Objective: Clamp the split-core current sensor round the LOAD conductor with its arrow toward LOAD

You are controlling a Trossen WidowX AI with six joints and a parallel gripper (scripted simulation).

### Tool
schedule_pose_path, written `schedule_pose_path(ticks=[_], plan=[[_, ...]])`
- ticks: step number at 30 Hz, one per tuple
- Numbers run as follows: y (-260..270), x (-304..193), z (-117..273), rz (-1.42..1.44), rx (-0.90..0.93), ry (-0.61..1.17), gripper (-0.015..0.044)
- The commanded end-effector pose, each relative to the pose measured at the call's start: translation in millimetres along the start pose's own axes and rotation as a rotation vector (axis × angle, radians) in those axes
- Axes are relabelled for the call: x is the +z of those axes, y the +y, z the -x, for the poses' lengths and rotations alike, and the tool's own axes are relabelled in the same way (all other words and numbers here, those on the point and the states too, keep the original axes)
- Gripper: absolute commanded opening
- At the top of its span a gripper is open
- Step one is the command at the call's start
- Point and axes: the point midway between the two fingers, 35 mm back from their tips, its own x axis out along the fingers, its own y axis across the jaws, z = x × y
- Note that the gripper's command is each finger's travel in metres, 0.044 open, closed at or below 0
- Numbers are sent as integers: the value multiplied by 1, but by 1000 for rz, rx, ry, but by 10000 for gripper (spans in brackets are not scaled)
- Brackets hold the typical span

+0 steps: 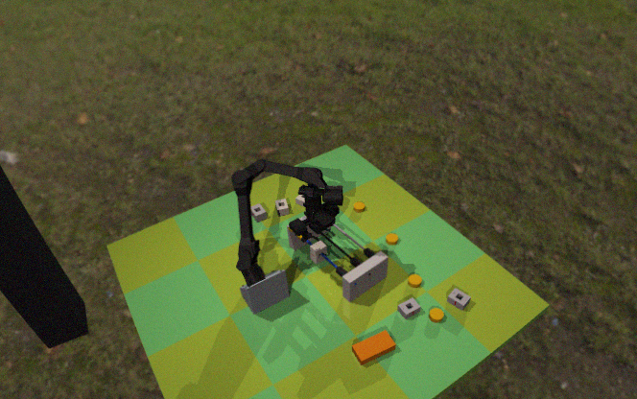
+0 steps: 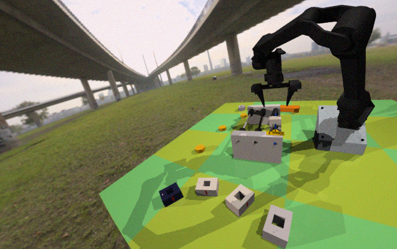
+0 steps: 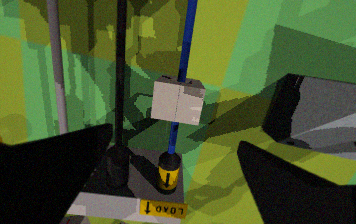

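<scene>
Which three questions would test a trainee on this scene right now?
1. True or false: the sensor sits round the blue conductor.
2. Multiple choice: how does the gripper stand?
A) shut on the sensor
B) open, above the sensor
C) open, beside the orange block
3. Fill in: the label by the blue conductor reads ____.

Key: 1 true; 2 B; 3 LOAD
</scene>
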Motion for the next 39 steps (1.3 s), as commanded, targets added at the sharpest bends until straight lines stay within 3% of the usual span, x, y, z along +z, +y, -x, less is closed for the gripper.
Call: schedule_pose_path(ticks=[1, 16, 27, 39], plan=[[-1, 0, 0, 5, -4, -3, 440], [-2, -6, -1, 15, -14, -27, 440], [-40, -79, -13, 258, -60, -475, 440], [-81, -120, -7, 483, 273, -810, 440]])
